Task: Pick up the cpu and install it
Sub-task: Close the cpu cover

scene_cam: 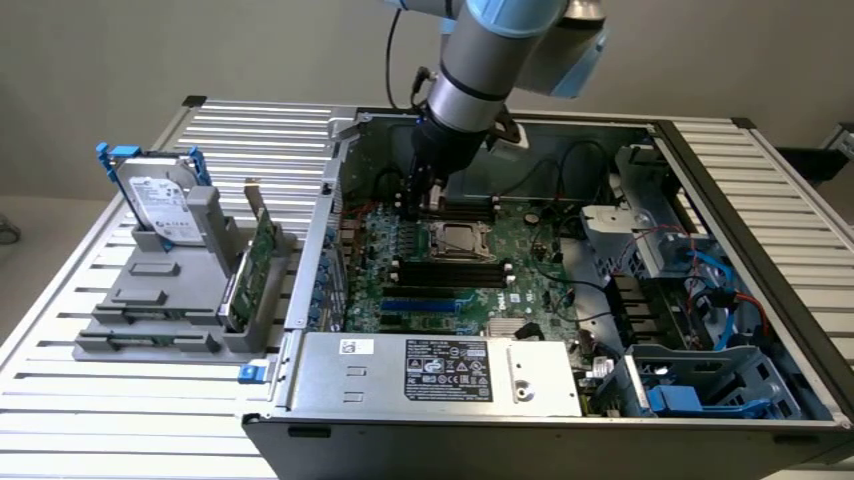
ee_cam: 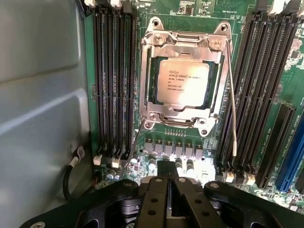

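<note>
My gripper (ee_cam: 168, 172) is pinched shut and empty, hovering over the motherboard (ee_cam: 166, 135) just beside the socket frame (ee_cam: 184, 42). The cpu (ee_cam: 183, 83) lies flat inside that frame, which looks to be squaring it in place.

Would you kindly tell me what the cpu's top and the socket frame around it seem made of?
The cpu: top looks like matte silver metal, evenly dull, with dark printed text. The socket frame around it: likely steel, shinier, with bright glints on bent edges and screws at its corners. The look alone leaves the alloys open.
</note>
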You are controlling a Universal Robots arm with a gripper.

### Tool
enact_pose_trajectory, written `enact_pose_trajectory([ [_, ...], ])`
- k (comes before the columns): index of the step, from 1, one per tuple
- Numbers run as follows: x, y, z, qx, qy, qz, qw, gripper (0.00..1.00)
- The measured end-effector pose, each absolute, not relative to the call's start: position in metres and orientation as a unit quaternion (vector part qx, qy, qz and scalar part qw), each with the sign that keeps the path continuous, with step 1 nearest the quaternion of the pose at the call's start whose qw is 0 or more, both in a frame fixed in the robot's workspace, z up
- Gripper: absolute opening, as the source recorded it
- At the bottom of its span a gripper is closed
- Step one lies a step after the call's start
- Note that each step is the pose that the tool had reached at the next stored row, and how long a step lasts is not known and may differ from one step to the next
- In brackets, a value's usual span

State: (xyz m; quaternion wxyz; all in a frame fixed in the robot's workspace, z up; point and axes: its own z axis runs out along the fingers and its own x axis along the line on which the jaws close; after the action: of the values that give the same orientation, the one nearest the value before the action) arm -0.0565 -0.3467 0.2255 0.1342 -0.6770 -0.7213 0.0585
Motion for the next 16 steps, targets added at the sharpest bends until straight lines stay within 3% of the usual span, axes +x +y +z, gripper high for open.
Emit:
enact_pose_trajectory([
  [16,-0.0594,-0.3467,0.2255,-0.73,-0.668,0.046,0.138,0.11],
])
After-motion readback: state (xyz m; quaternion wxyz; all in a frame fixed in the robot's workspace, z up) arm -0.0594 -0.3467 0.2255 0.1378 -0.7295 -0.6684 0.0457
